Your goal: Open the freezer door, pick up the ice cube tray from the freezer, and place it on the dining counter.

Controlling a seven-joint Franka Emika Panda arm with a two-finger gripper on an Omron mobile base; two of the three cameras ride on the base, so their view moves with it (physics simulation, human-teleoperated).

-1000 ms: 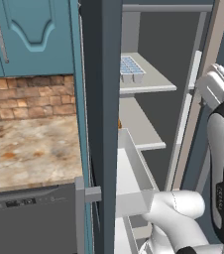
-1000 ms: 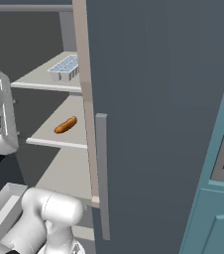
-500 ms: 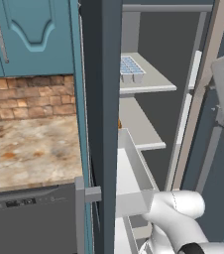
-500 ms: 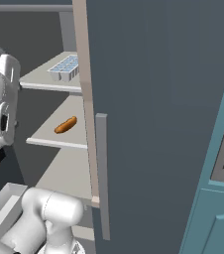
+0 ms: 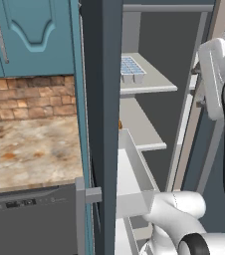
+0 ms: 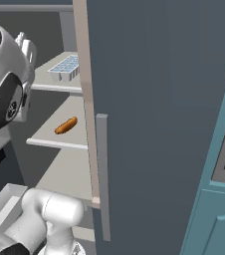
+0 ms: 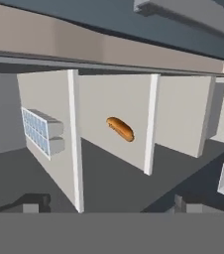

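The freezer (image 5: 154,107) stands open, its door (image 5: 102,99) swung out to the left and seen edge-on, with the grey bar handle (image 5: 79,214) low on it. The pale blue-grey ice cube tray (image 5: 132,69) (image 6: 64,68) lies flat on the upper shelf. The hand view is rolled, so the shelves run upright there and the ice cube tray (image 7: 40,131) sits at the left. My gripper (image 7: 109,207) is open and holds nothing, some way short of the shelves. The white wrist (image 5: 215,74) hangs at tray height, right of the opening.
An orange-brown sausage (image 6: 65,125) (image 7: 120,129) lies on the shelf below the tray. A light grey drawer bin (image 5: 134,182) juts out under the shelves. The plain slate-grey door (image 6: 164,124) is shut at the right. A marbled counter (image 5: 30,149) backed by brick lies left.
My hand has risen and swung in towards the freezer opening. The tray, the sausage and the doors have not moved.
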